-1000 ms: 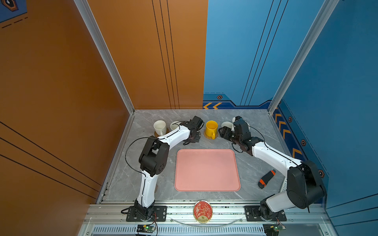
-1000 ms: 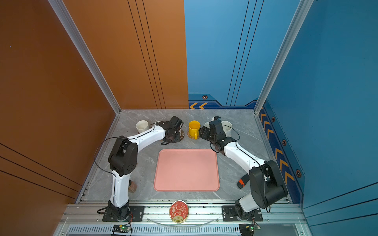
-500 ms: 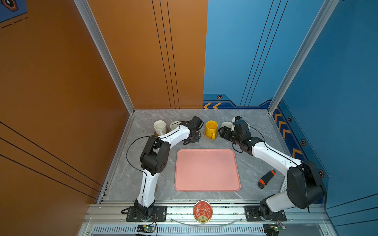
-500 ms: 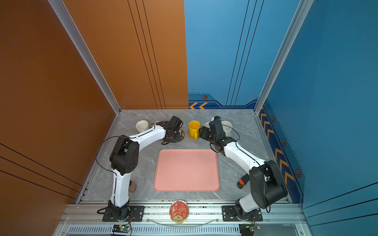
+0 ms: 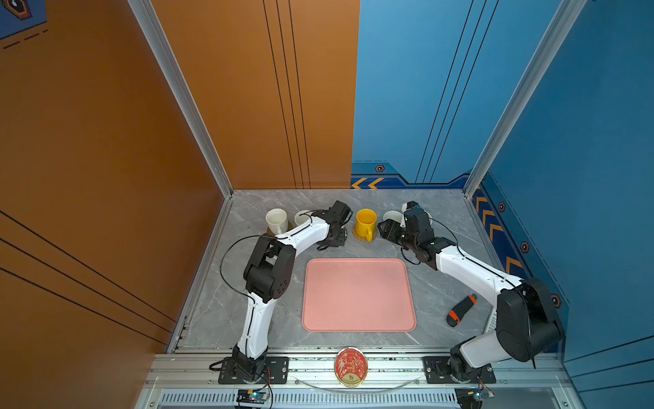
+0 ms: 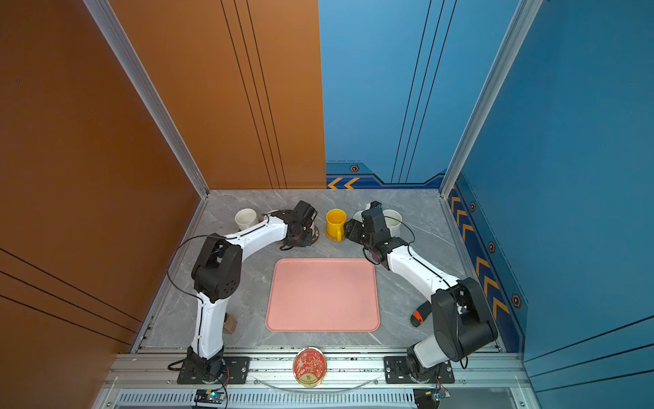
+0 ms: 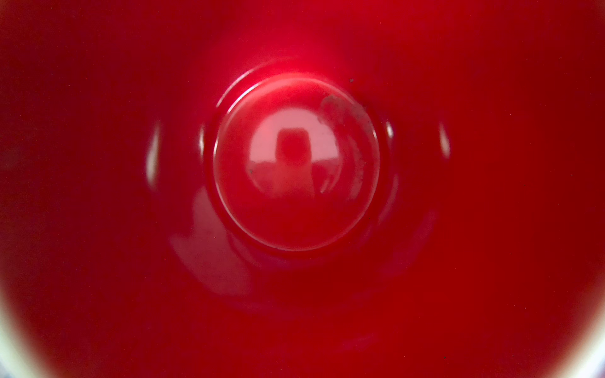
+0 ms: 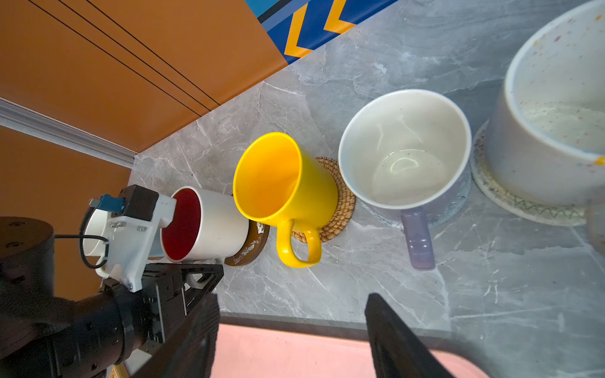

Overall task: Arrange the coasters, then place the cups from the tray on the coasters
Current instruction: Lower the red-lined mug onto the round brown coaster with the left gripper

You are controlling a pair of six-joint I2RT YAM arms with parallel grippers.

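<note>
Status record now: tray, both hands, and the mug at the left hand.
tray: no cups on it
left hand: shut on red-lined mug handle
red-lined mug: on brown coaster
right hand: open, holding nothing, near yellow mug
yellow mug: upright on rattan coaster

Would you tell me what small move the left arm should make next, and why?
Probably open the fingers of the left gripper and let go: the red-lined mug, held by its handle, already appears to sit on the brown coaster, and the tray is empty.
</note>
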